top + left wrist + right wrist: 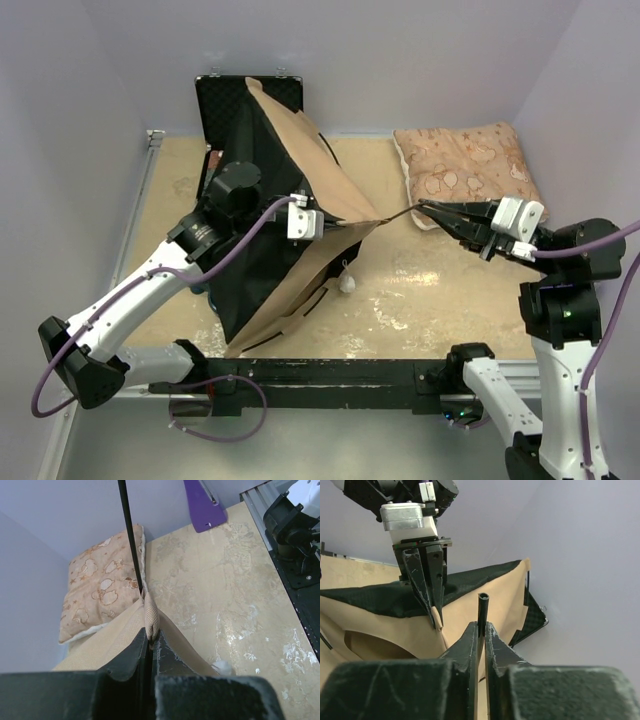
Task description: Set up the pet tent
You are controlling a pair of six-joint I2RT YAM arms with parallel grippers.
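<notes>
The pet tent [290, 250] lies half collapsed on the table, tan canvas outside and black lining inside. My left gripper [327, 222] is shut on the canvas sleeve [151, 617] at the tent's pointed tip. A thin black pole [131, 540] comes out of that sleeve toward the right. My right gripper [428, 208] is shut on the pole's hollow end [483, 602], which sticks out just past the fingertips. In the right wrist view the left gripper [436, 622] pinches the tan fabric [462, 612] a short way ahead. The white pom-pom [347, 283] rests on the table below the tip.
A beige patterned pillow [465, 165] lies at the back right against the wall. An open black case [250, 95] stands behind the tent at the back. A black rail [330, 380] runs along the near edge between the arm bases.
</notes>
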